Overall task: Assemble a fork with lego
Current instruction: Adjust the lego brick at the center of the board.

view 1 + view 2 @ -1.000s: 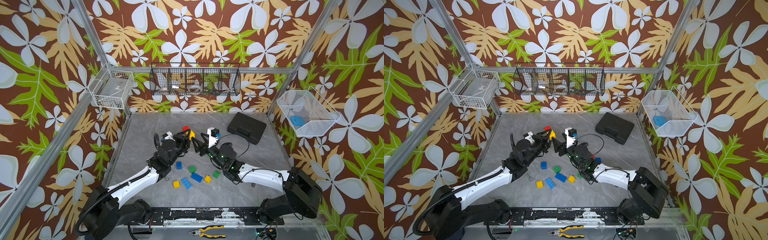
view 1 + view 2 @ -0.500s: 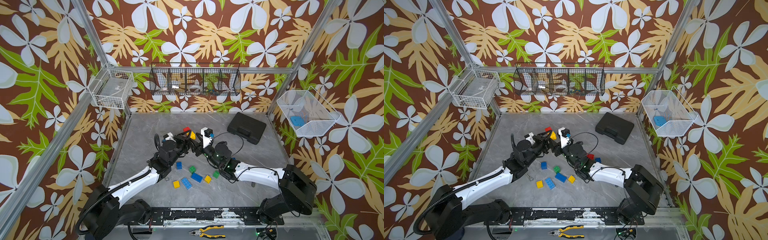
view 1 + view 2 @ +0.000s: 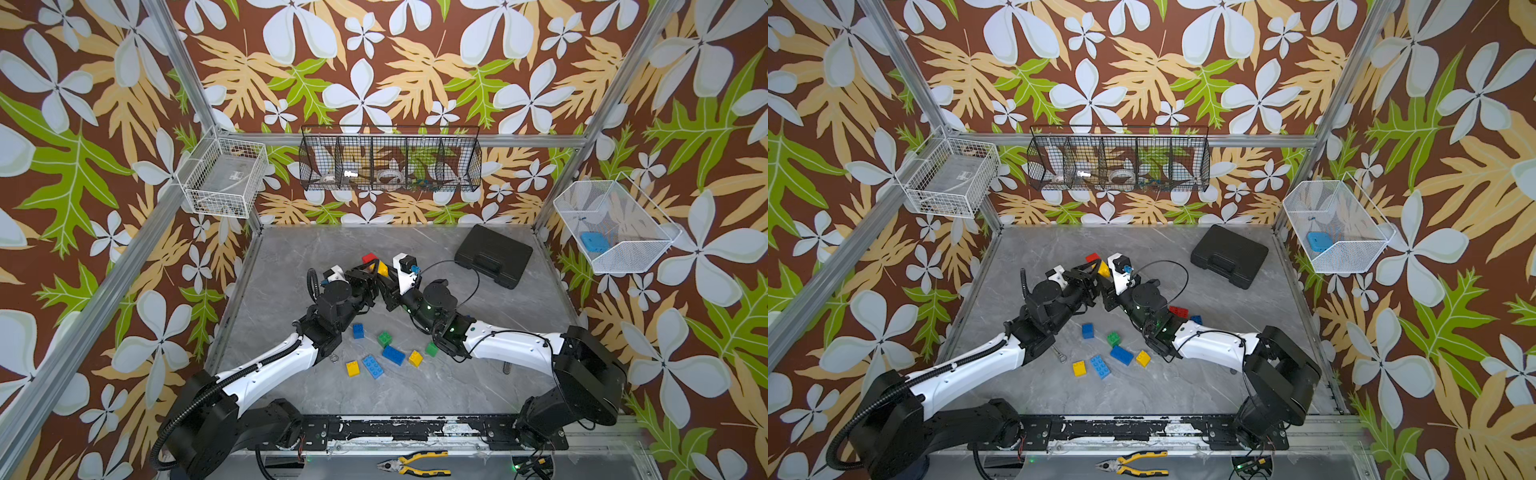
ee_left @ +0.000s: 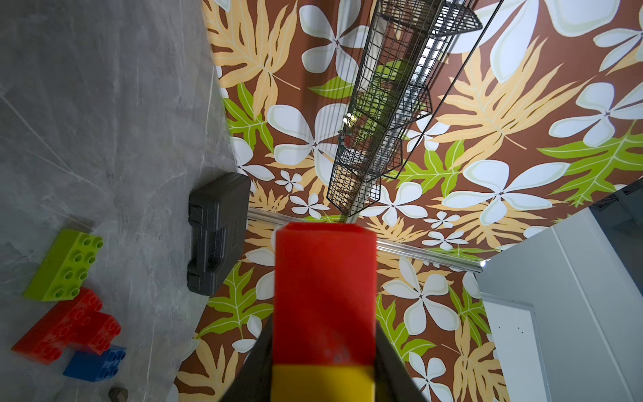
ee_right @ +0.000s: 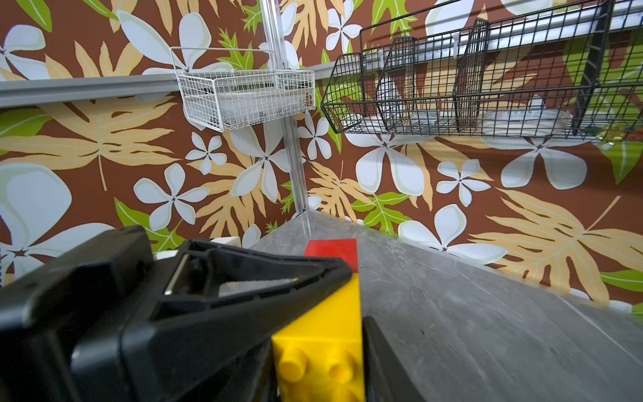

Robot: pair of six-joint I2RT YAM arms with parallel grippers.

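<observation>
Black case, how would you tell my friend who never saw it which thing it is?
Look at the grey table and go to its far right corner, near the white mesh basket on the wall. The black case lies flat there. Unlike the small coloured studded bricks, it is big, plain black and has a carry handle.

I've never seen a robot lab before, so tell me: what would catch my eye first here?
First, the loud floral wallpaper on the walls all around. Then, mid-table, the left gripper and right gripper both closed on one red-and-yellow lego stack. Loose lego bricks in blue, green and yellow lie scattered on the grey tabletop between the two arms.
</observation>
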